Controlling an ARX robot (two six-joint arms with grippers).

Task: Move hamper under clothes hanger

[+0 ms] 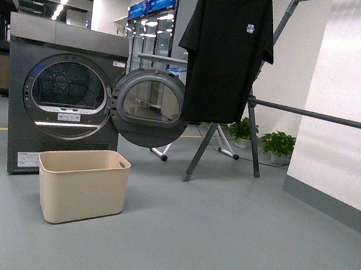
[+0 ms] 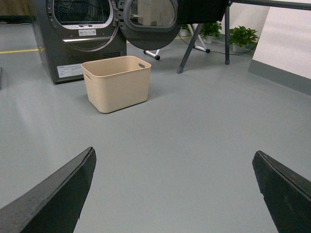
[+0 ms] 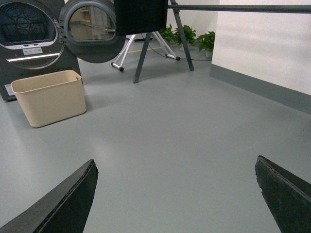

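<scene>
We see the hamper (image 1: 82, 185) on the floor just before the open dryer (image 1: 61, 90), left of and apart from the clothes hanger (image 1: 319, 116) bearing a black T-shirt (image 1: 225, 53) | our left gripper (image 2: 173, 152) spread wide, empty | our right gripper (image 3: 176, 161) likewise spread, empty

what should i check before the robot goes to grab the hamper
1. Left claw open and empty: ok.
2. Right claw open and empty: ok.
3. Hamper upright on the floor: ok.
4. Hamper under the clothes hanger: not ok, it stands in front of the dryer, left of the hanger's legs.
5. Floor between hamper and clothes hanger bare: ok.
6. Hamper empty: cannot tell, its bottom is hidden.
</scene>
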